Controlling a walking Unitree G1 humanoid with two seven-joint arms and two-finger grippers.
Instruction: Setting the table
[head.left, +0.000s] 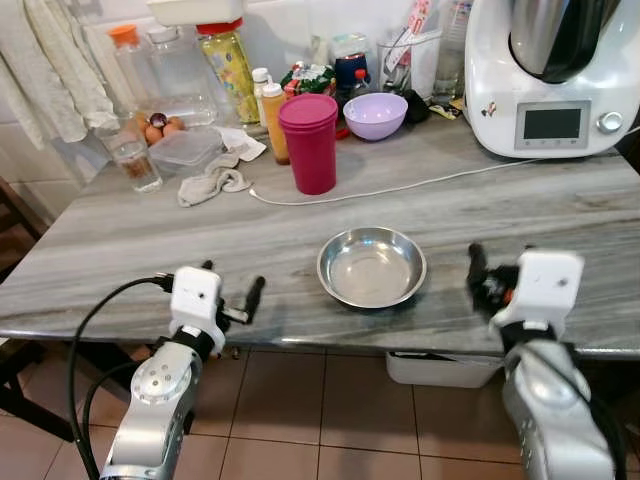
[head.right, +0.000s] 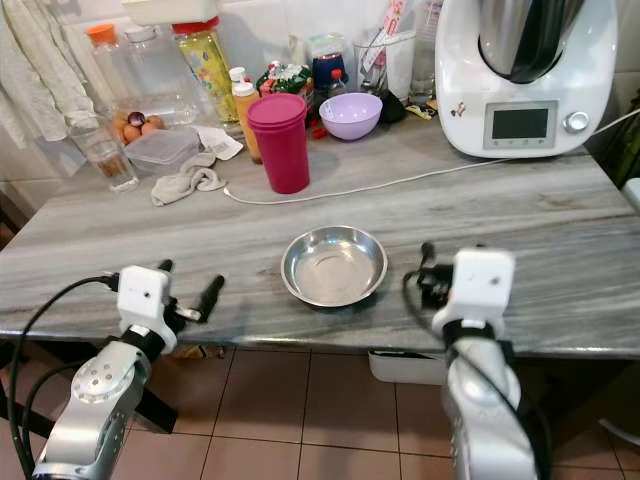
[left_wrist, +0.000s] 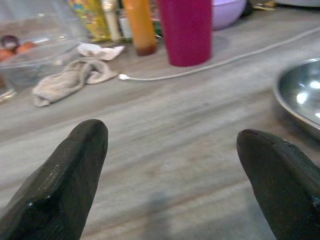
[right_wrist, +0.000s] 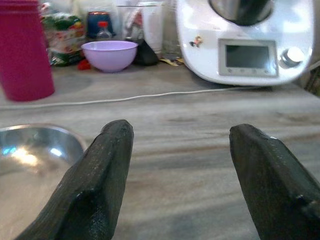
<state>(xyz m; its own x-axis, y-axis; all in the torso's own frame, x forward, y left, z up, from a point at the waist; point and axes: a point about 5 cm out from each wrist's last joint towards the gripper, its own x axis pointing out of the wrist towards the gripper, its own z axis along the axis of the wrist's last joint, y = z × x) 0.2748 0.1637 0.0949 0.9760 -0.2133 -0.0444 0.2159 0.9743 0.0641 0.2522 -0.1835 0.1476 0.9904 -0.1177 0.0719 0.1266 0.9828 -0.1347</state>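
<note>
Because the steel bowl (head.left: 371, 266) sits empty near the table's (head.left: 560, 210) front edge, between the left gripper (head.left: 232, 296) and right gripper (head.left: 484, 280), both with fingers apart and holding nothing, a careless sideways reach could nudge it off.

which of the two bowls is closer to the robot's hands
The steel bowl, shiny and empty at the table's front edge between both hands. The purple bowl sits far back among the bottles.

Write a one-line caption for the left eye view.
Steel bowl on grey table, flanked by open left gripper and right gripper.
</note>
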